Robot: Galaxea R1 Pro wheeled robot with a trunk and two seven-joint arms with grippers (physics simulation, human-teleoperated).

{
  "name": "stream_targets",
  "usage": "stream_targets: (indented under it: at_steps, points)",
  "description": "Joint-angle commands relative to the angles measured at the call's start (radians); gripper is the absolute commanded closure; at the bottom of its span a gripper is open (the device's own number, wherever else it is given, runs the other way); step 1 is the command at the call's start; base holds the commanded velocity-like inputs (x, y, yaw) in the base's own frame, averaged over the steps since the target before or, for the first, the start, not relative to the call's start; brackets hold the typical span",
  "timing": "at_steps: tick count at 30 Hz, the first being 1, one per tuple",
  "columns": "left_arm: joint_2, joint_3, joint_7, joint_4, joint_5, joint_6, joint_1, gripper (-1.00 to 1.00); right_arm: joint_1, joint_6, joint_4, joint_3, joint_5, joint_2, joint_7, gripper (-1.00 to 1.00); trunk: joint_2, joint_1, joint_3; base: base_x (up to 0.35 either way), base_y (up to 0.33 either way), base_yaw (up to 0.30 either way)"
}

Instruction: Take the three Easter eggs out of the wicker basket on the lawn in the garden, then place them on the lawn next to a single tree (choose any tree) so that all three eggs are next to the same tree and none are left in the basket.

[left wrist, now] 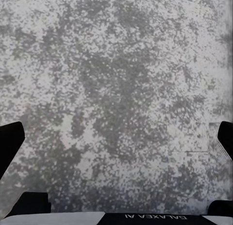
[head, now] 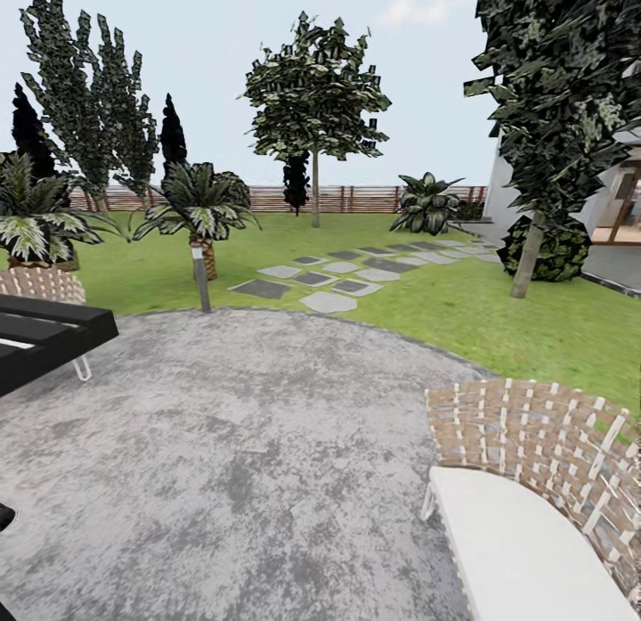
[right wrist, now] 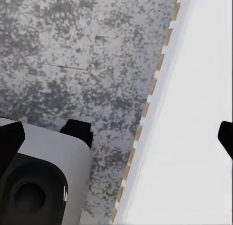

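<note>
Below: left gripper spread wide, empty, over grey patio; "GALAXEA AI" printed on wrist housing. Right gripper likewise parted, empty, over white chair cushion. Beyond patio: lawn, stepping slabs, pale-trunked tree near fence.

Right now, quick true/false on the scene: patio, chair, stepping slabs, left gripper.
1. The robot stands on the grey patio. True.
2. A woven chair with a white cushion sits at the near right. True.
3. The stepping slabs lie on bare sand. False: they lie in the lawn.
4. The left gripper is shut on an egg. False: its fingers are spread wide with only patio between them.
</note>
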Motion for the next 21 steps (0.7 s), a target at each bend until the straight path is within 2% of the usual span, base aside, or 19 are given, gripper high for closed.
stream_targets:
  at_steps: [1, 14, 21]
  points:
    - [0.0, -0.001, -0.001, -0.001, 0.01, -0.001, 0.0, -1.0, 0.0, 0.0, -0.001, 0.004, 0.008, -0.001, 0.0, -1.0, 0.0, 0.0, -0.001, 0.048, -0.193, 0.0]
    - [0.001, -0.001, -0.002, -0.001, 0.011, -0.001, 0.0, -1.0, 0.0, 0.0, 0.001, 0.004, 0.008, -0.001, 0.0, -1.0, 0.0, 0.0, -0.001, 0.008, -0.027, 0.0]
    - [0.001, -0.001, -0.001, -0.001, 0.012, -0.001, 0.0, -1.0, 0.0, 0.0, 0.001, 0.004, 0.008, -0.001, 0.0, -1.0, 0.0, 0.0, -0.001, 0.125, 0.125, 0.0]
